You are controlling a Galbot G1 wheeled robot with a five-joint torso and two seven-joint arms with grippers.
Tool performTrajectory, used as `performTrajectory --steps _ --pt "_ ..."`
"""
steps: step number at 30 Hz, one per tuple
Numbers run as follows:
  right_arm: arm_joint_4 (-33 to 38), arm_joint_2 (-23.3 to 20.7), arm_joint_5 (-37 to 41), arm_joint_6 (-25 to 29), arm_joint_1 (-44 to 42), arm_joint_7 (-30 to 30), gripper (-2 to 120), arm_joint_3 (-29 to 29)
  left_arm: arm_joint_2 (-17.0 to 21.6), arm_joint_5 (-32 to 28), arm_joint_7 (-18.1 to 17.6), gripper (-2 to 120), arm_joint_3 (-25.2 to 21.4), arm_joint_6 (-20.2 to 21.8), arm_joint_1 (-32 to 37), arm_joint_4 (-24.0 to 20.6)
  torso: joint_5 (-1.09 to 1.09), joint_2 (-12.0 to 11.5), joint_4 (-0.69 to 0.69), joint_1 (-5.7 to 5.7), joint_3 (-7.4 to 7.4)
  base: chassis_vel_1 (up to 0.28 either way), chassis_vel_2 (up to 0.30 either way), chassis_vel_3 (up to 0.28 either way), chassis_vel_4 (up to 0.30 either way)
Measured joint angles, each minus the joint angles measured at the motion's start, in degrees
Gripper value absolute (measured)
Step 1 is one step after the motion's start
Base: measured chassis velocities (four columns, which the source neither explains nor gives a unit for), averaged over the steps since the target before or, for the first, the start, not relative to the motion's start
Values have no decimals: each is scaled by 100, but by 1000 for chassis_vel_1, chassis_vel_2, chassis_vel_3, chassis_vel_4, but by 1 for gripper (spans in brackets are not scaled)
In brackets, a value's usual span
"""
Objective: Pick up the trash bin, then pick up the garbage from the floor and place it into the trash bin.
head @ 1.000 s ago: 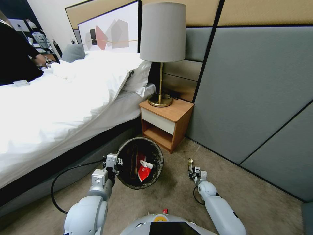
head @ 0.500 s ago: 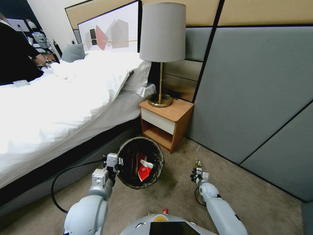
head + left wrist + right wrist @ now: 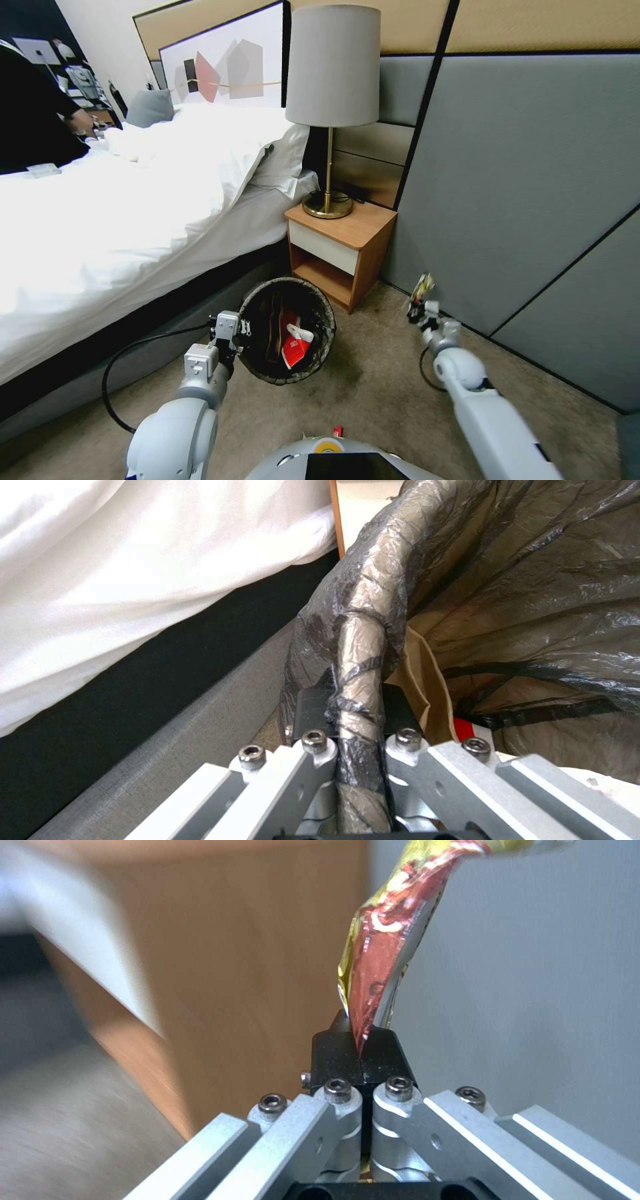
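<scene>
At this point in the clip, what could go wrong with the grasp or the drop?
The right gripper pinches the yellow snack wrapper only by its tip, so it might slip out. The left gripper clamps just the bag-covered rim of the trash bin, which could tilt or slide free.

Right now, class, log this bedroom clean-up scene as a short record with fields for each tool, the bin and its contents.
left tool: shut on the trash bin's rim
trash bin: beside the bed, before the nightstand
bin contents: red-and-white packet, brown paper bag
right tool: raised off the carpet, shut on a yellow snack wrapper
</scene>
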Motion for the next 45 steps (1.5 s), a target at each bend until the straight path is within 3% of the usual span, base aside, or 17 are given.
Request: performTrajectory --steps 6,9,17,22,30,45 --pt "1179 -279 198 -219 -251 104 0 -41 -9 -8 -1 1 -1 5 -25 30 -1 0 -1 0 0 0 0 0 0" --pt "1799 -364 332 -456 -199 270 0 -368 -18 -8 -3 1 6 8 -37 47 0 0 0 0 0 0 0 0 0" --pt "2399 -413 431 -832 188 104 0 -1170 -24 -8 -12 1 36 12 -70 73 -1 0 0 0 0 0 0 0 0" --pt "2370 -377 314 -854 369 -207 0 -1620 -26 -4 -14 1 81 19 -117 115 -2 0 -1 0 0 0 0 0 0" --pt "2001 -118 -13 -853 829 -205 0 -3140 -52 27 -22 1 112 33 -214 248 -2 0 1 1 0 0 0 0 0" --pt "1598 357 -102 -895 970 83 0 -4283 -108 93 -33 1 135 36 -290 347 -1 0 0 0 0 0 0 0 0"
